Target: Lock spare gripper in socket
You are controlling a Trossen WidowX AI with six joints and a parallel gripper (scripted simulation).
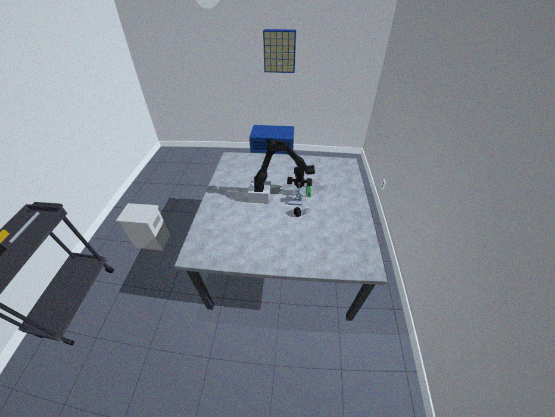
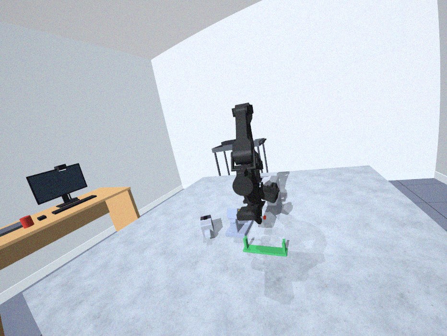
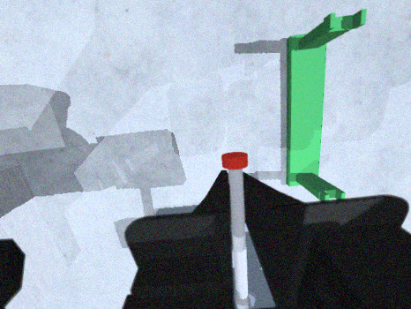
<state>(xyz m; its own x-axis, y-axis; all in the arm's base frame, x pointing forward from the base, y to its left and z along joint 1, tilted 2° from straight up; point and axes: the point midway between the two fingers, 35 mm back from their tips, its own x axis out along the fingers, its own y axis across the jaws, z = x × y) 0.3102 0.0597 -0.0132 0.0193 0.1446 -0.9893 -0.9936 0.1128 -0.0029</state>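
The claw (image 3: 237, 207) pinches the lock pin (image 3: 236, 194) just below its red head; thin, stiff and slick, it likely needs a straight pull.

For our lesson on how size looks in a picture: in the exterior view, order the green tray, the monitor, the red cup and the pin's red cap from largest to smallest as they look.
1. Monitor
2. Green tray, though it lies nearer the camera, so true sizes stay unsure
3. Red cup
4. The pin's red cap, a tiny dot by the fingers
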